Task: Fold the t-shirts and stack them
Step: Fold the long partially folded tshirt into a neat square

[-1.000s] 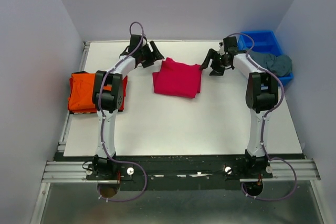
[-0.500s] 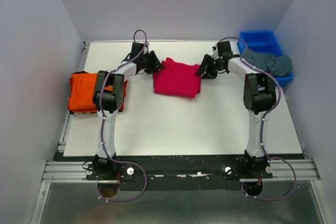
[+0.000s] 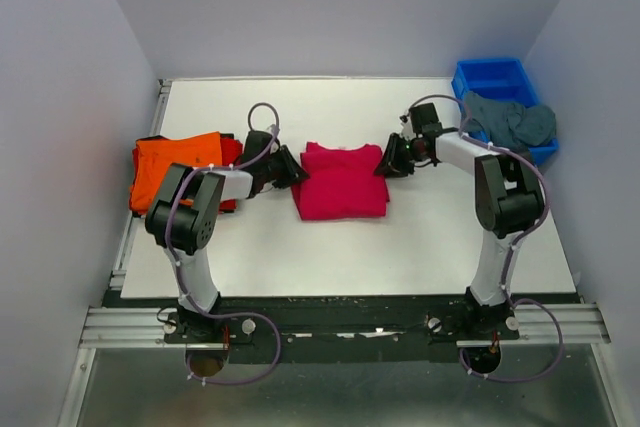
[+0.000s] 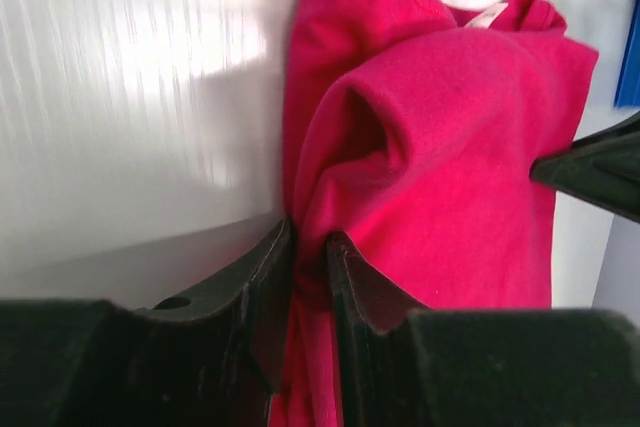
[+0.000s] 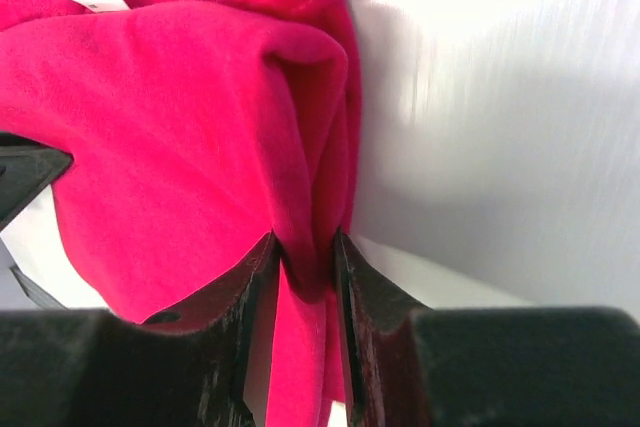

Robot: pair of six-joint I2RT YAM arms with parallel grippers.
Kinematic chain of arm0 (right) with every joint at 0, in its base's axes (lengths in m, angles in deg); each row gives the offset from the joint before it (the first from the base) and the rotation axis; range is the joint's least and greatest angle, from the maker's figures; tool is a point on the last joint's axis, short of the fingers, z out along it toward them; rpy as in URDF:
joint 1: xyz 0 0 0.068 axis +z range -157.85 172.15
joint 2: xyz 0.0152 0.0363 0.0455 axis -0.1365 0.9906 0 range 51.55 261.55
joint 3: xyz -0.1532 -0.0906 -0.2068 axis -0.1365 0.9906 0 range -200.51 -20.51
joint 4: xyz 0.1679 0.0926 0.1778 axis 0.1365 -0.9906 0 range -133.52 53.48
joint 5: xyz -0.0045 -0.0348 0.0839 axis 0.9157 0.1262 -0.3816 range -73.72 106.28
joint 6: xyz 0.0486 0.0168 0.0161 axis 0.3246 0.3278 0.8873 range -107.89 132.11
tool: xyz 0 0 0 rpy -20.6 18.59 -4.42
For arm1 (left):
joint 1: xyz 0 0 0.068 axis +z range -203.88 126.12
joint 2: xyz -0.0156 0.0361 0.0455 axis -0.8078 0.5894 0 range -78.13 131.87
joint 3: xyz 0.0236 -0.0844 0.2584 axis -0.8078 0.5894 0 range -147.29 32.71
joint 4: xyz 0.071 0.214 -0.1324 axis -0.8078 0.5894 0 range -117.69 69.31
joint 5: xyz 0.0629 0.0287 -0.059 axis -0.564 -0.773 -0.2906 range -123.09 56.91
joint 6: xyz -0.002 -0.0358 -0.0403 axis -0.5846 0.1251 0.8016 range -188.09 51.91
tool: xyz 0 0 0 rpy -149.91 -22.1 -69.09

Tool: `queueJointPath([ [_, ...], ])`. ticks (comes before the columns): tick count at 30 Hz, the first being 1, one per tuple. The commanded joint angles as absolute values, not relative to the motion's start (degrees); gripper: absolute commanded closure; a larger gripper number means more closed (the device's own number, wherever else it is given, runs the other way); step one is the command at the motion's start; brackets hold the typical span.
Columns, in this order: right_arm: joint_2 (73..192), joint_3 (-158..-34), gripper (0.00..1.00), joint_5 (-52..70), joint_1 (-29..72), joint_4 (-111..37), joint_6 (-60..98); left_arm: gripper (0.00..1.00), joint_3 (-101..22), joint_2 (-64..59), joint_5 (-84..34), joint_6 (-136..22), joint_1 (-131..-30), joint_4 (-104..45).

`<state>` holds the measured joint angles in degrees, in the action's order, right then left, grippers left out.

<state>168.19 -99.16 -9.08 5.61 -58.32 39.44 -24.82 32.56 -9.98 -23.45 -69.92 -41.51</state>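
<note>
Our left gripper (image 4: 310,249) and right gripper (image 5: 303,247) each pinch narrowly on a side edge of the soft, folded crimson-pink shirt (image 3: 340,185) at mid-table. Our left arm partly covers the orange shirt (image 3: 170,162). A crumpled grey-teal shirt (image 3: 512,121) spills over the blue plastic bin (image 3: 488,77).

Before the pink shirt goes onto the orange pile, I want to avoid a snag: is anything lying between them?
No loose thing lies on the table between the pink shirt and the orange pile. Only the left arm, whose tool grips the shirt's edge, spans that gap.
</note>
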Motion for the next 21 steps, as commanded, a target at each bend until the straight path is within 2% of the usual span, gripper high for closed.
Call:
queueJointPath([
  [1, 159.1, -89.3, 0.65, -8.2, 7.2, -55.4, 38.7, 0.64, -12.1, 23.4, -16.1, -20.7, -74.2, -48.1],
  [2, 156.6, -86.6, 0.64, -7.9, 7.8, -55.0, 38.7, 0.62, -10.5, 21.6, -17.3, -21.1, -75.2, -47.6],
  [3, 154.7, -84.8, 0.59, -7.4, 8.3, -54.6, 38.7, 0.56, -9.1, 20.5, -18.0, -21.2, -75.4, -47.2],
  [4, 152.9, -83.3, 0.48, -6.7, 8.4, -54.7, 38.8, 0.5, -8.5, 19.4, -17.7, -21.2, -75.4, -46.8],
  [5, 151.8, -82.9, 0.43, -5.8, 8.3, -55.0, 38.4, 0.47, -8.7, 18.8, -17.8, -21.8, -75.0, -45.5],
  [7, 150.8, -84.7, 0.4, -2.8, 8.3, -57.3, 37.8, 0.45, -10.4, 17.6, -18.3, -23.3, -74.2, -42.4],
  [13, 153.4, -92.0, 0.41, 2.4, 8.1, -61.9, 36.9, 0.44, -16.8, 14.2, -19.9, -25.7, -73.6, -34.5],
  [21, 158.8, -97.5, 0.53, 3.7, 7.5, -62.7, 37.1, 0.49, -23.4, 19.2, -15.8, -25.3, -73.7, -33.0],
])
